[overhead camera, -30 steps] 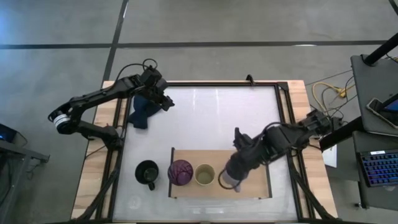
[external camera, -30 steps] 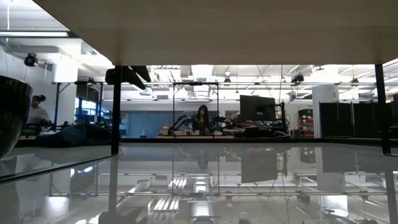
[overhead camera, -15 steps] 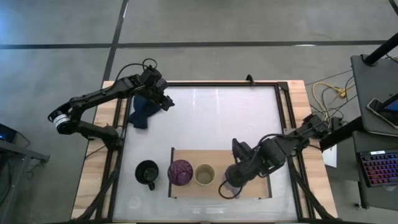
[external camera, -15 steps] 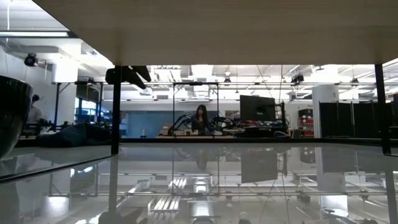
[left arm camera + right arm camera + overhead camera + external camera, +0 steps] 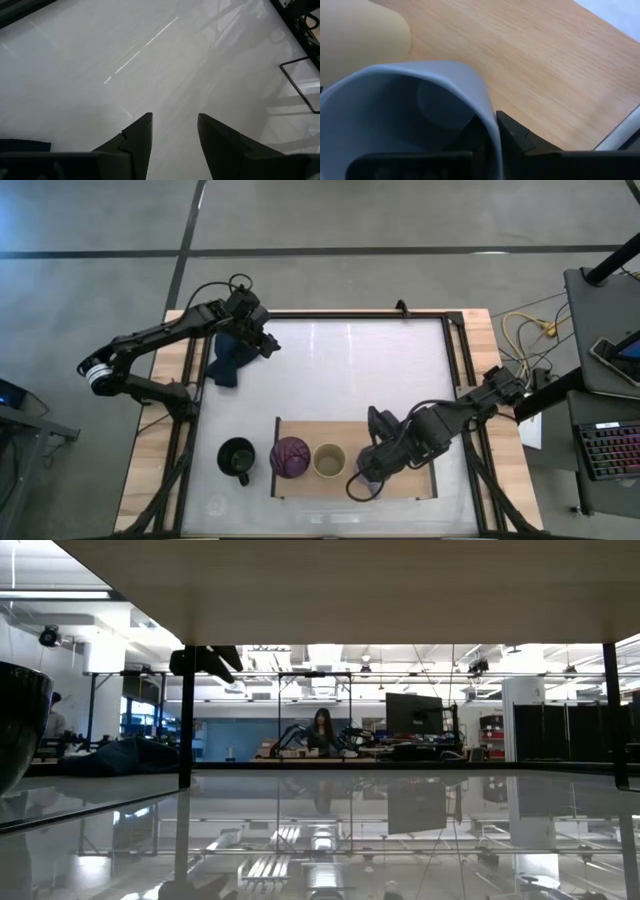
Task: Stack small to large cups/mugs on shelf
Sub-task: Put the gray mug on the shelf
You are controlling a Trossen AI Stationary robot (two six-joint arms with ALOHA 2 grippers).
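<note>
The light-wood shelf (image 5: pixel 400 435) lies near the table's near edge. On it stand the purple tumbler (image 5: pixel 290 457) and, to its right, the pale yellow cup (image 5: pixel 329 461). The black mug (image 5: pixel 237 459) stands on the table just left of the shelf and also shows in the low view (image 5: pixel 18 730). My right gripper (image 5: pixel 372 470) is shut on the grey-lavender mug (image 5: pixel 362 478), right of the yellow cup and over the shelf. My left gripper (image 5: pixel 268 343) is open and empty at the far left, beside the dark blue cloth (image 5: pixel 225 358). My right gripper holds the grey-lavender mug by its rim wall (image 5: pixel 487 112), one finger inside the mug and one finger (image 5: pixel 517 137) outside. The fingers come slanting down from the table's right and far side. Whether the mug's bottom rests on the shelf, I cannot tell.
The shelf has thin black end rails (image 5: pixel 277 460) at its left and right ends. Bare board (image 5: pixel 530 65) lies to the right of the held mug. The white tabletop (image 5: pixel 150 60) stretches between the cloth and the shelf. People show in the room behind (image 5: pixel 323 730).
My right gripper has carried the grey-lavender mug a short way toward the table's near edge. It has stayed shut on the mug.
</note>
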